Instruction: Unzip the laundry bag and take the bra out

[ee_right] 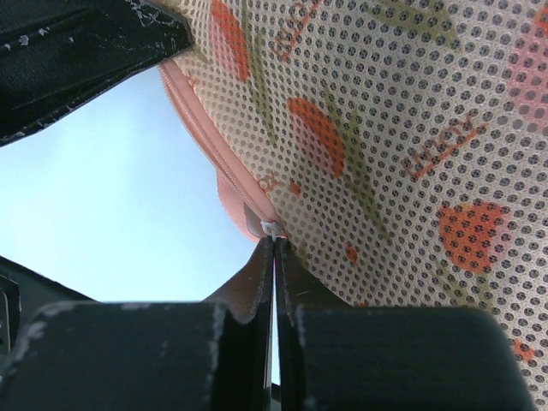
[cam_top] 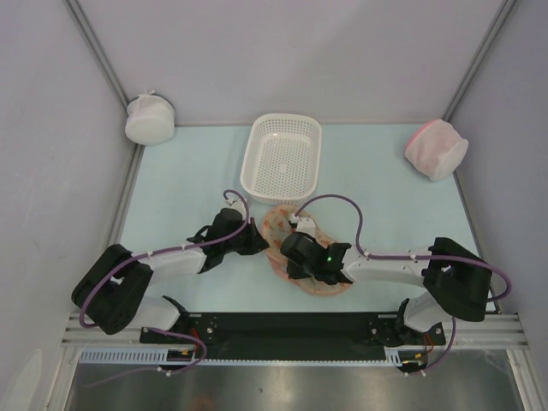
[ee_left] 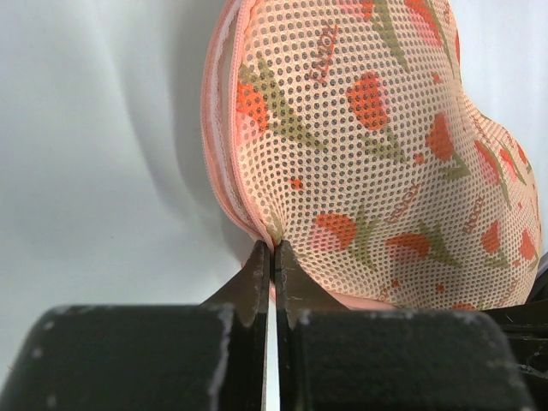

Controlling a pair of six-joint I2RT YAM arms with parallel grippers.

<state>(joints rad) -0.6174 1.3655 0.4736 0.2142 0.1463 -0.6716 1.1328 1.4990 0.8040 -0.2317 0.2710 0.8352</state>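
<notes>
The laundry bag point(cam_top: 280, 224) is a beige mesh pouch with orange and green print and pink edging, lying between the two arms in the top view. It fills much of the left wrist view point(ee_left: 377, 137) and the right wrist view point(ee_right: 402, 128). My left gripper point(ee_left: 273, 248) is shut, pinching the bag's mesh next to its pink edge. My right gripper point(ee_right: 273, 242) is shut on the small white zipper pull point(ee_right: 270, 228) at the pink zipper seam. In the top view the left gripper point(cam_top: 257, 241) and right gripper point(cam_top: 295, 257) sit close together at the bag's edge. The bra is hidden.
A white perforated basket point(cam_top: 282, 157) stands just beyond the bag. A round white mesh pouch point(cam_top: 149, 119) sits at the back left corner and a pink-and-white mesh pouch point(cam_top: 435, 147) at the back right. Enclosure walls surround the table.
</notes>
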